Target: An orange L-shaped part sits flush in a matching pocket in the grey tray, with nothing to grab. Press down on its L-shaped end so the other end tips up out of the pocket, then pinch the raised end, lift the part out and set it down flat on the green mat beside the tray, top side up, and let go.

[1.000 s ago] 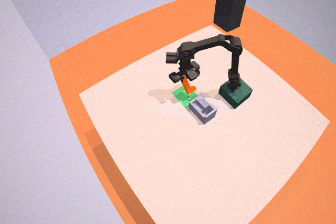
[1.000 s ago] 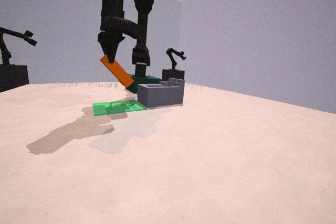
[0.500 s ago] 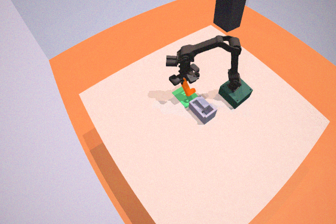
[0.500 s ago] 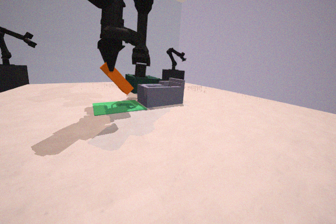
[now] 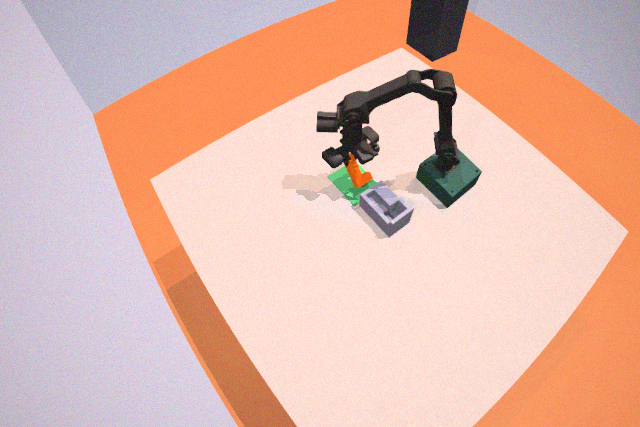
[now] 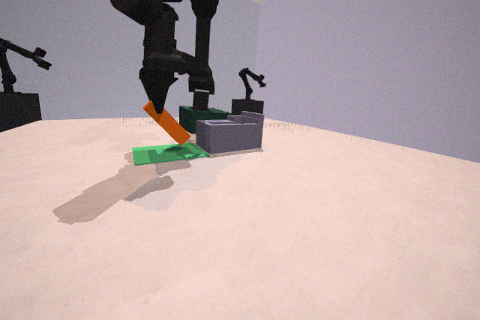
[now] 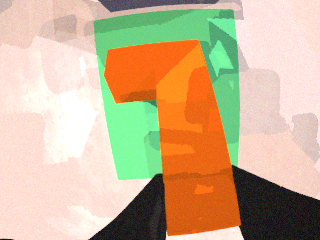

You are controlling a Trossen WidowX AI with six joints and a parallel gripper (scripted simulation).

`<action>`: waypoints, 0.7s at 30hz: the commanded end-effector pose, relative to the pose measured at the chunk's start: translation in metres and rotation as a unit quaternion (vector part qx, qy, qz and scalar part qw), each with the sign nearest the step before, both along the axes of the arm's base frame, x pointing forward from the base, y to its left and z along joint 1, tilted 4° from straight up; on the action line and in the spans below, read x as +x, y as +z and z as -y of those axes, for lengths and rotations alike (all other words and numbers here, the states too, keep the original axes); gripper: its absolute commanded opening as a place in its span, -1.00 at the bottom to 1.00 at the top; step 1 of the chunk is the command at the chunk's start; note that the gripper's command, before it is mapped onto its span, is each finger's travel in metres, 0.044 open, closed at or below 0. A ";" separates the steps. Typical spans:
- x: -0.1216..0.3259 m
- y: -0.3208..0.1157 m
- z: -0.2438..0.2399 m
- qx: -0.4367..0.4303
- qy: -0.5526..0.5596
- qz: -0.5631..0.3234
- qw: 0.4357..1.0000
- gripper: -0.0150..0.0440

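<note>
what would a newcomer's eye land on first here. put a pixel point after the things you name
Probably the bright orange L-shaped part [image 5: 355, 174] [image 6: 170, 126] [image 7: 195, 150], pinched in the black end effector [image 5: 350, 157] [image 6: 158, 112] and tilted above the green mat [image 5: 341, 180] [image 6: 143, 157] [image 7: 132, 145]. Next, perhaps, the grey tray [image 5: 376, 215] [image 6: 234, 138] beside that mat, its pocket vacant, and the dark green base block [image 5: 433, 188] [image 6: 187, 118] under the arm.

My arm [image 5: 391, 89] [image 6: 202, 37] arches, upper middle of the top view, left of centre in the exterior one. Wrist bent, pointing down. Gripper [image 5: 352, 157] [image 6: 159, 112] [image 7: 195, 178] lowest, left of my upright lower link in the exterior view. Fingers closed on something, not fully together; dark, at bottom of the wrist view, one each side.
</note>
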State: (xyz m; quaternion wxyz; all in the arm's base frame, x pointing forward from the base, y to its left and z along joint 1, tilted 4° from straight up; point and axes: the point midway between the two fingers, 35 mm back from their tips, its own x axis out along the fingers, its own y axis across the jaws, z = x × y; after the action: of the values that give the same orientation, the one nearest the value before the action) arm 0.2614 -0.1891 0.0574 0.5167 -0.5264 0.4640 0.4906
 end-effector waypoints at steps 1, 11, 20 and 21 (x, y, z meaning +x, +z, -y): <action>-0.001 -0.010 -0.002 0.006 -0.003 -0.005 1.000 -0.49; -0.001 -0.014 -0.003 0.006 -0.003 -0.005 1.000 -0.49; -0.001 -0.014 -0.003 0.006 -0.003 -0.005 1.000 -0.49; -0.001 -0.014 -0.003 0.006 -0.003 -0.005 1.000 -0.49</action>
State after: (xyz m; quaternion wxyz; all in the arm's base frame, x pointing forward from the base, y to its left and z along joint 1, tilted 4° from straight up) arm 0.2605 -0.1874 0.0445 0.5165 -0.5224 0.4645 0.4945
